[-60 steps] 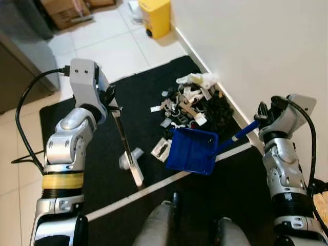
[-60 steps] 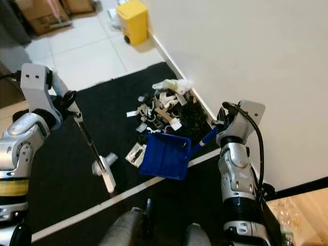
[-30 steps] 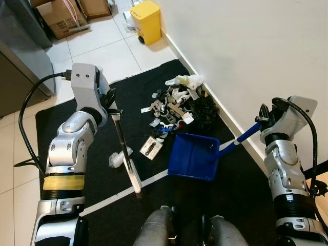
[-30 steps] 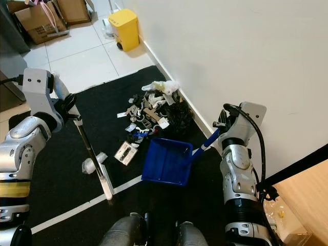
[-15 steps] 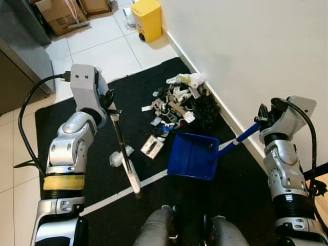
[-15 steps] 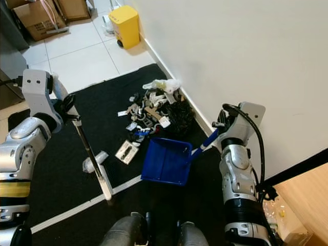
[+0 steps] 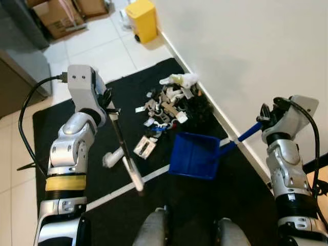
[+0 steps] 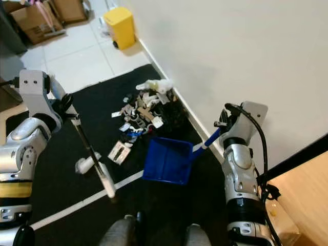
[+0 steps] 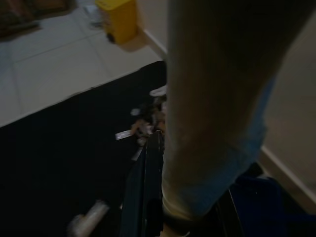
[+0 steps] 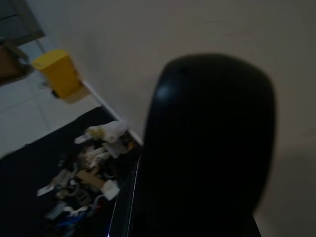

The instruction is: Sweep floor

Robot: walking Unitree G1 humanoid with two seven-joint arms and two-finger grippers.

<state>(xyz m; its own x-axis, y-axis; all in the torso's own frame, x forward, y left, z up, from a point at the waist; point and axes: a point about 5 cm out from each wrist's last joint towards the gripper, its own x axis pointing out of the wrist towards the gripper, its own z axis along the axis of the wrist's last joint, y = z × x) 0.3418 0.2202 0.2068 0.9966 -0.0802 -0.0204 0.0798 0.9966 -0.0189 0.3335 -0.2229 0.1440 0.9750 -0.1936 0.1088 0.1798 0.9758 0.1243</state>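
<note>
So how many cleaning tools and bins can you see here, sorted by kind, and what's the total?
Brooms: 1, the broom in the left hand
Dustpans: 1, the blue dustpan, its handle at the right hand
Bins: 1, the yellow bin by the wall
Total: 3
</note>
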